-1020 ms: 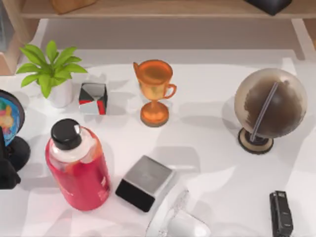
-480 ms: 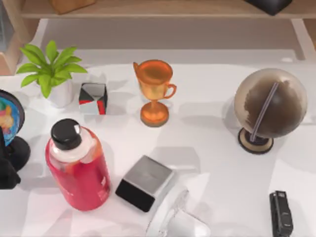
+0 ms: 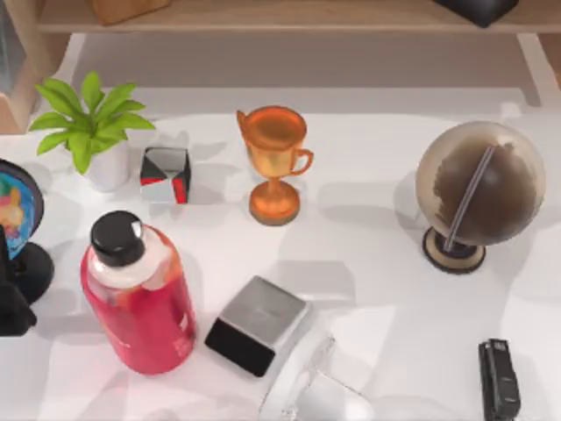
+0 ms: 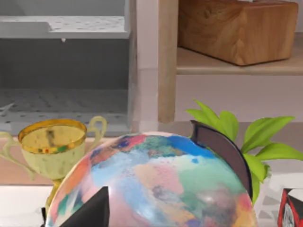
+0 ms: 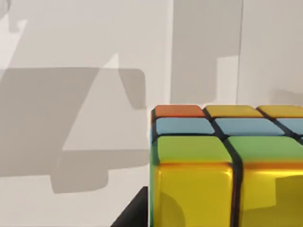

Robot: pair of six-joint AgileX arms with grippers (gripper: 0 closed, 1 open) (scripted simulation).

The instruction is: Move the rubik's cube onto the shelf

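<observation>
The rubik's cube (image 5: pixel 227 165) sat close under the right wrist camera, a dark finger (image 5: pixel 132 213) beside it; whether the right gripper held it could not be told. The left arm (image 3: pixel 13 303) stayed low at the table's (image 3: pixel 368 254) left edge, by a globe (image 4: pixel 156 184). The shelf (image 3: pixel 289 16) ran along the far edge.

Of my left gripper (image 4: pixel 94 213) I see a matte black wedge with a sharp peak and flat, plain faces, no screws or markings on it. Back from that tip, my left arm (image 3: pixel 10 307) is a bulky black block with rounded corners. My right gripper (image 5: pixel 135 213) shows as a dark, straight-edged sliver of the same dull black. Behind it, my right arm (image 3: pixel 311 395) is out of view.
</observation>
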